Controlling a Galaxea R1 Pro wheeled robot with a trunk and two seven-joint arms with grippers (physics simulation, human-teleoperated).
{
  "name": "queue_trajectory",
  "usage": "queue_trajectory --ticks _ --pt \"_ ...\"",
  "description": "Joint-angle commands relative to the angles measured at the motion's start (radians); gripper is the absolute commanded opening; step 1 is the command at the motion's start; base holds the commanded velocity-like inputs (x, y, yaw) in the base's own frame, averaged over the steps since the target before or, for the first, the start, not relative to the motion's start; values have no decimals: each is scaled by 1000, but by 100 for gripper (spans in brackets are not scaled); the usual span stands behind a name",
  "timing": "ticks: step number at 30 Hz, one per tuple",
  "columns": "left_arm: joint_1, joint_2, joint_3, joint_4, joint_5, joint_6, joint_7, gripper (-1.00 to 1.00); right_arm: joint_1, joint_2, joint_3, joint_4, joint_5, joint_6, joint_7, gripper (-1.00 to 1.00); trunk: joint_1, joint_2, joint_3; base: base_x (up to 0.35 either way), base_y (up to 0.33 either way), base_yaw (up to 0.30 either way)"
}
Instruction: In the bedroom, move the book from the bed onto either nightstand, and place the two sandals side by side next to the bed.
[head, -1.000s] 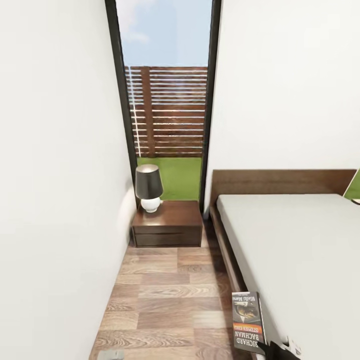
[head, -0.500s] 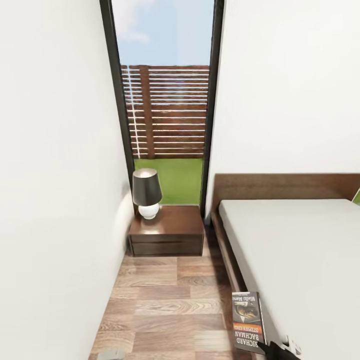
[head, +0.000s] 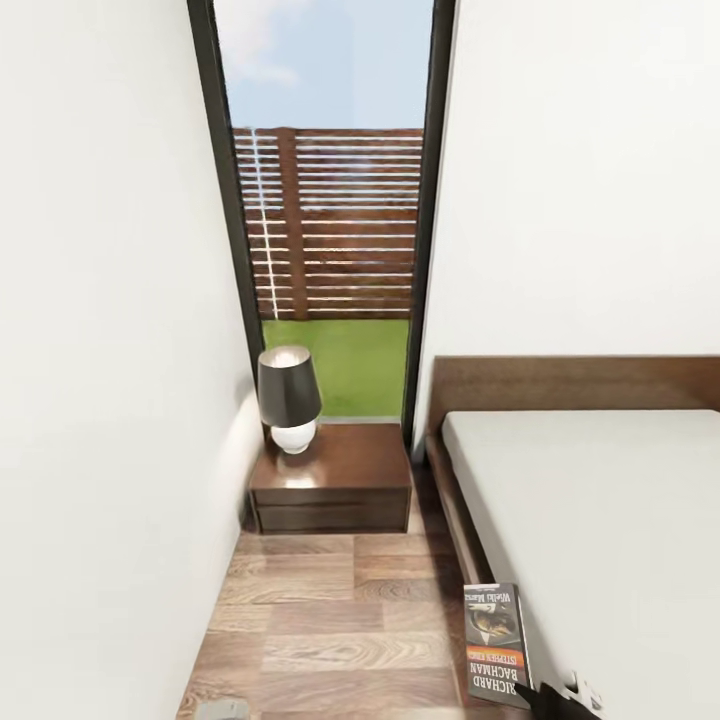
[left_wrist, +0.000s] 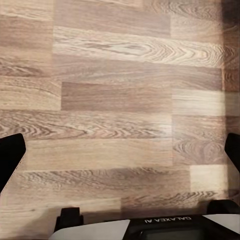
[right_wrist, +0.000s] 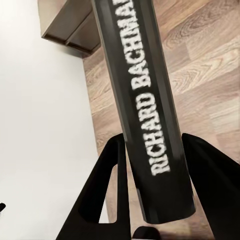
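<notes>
The book (head: 495, 640), with a dark cover, an orange band and "Richard Bachman" in white, hangs over the floor beside the bed (head: 600, 520). My right gripper (head: 548, 700) is shut on its lower end. In the right wrist view the book's spine (right_wrist: 145, 105) runs between the two black fingers (right_wrist: 112, 160) of the right gripper (right_wrist: 156, 150). The dark wooden nightstand (head: 335, 470) stands ahead at the window, left of the headboard, and its corner (right_wrist: 70, 22) shows past the book. My left gripper (left_wrist: 120, 155) is open over bare floor. The sandals are out of view.
A black-shaded lamp (head: 289, 398) with a white base takes the nightstand's left part. A white wall (head: 100, 400) closes the left side and the bed frame (head: 455, 520) the right, leaving a narrow strip of wood floor (head: 330, 620). A tall black-framed window (head: 330, 230) rises behind.
The whole view has shifted: the nightstand, lamp and window look nearer and lower, so the camera has moved toward them. The book keeps its place in my right gripper.
</notes>
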Motion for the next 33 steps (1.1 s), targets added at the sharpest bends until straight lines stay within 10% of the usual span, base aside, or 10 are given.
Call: queue_trajectory --ticks 1,33 --pt "-1 0 6 1 7 0 -7 100 -1 0 -2 0 -11 11 4 -100 1 -1 -1 332 0 0" --pt "-1 0 6 1 7 0 -7 100 -1 0 -2 0 -11 11 3 -100 1 -1 -1 332 0 0"
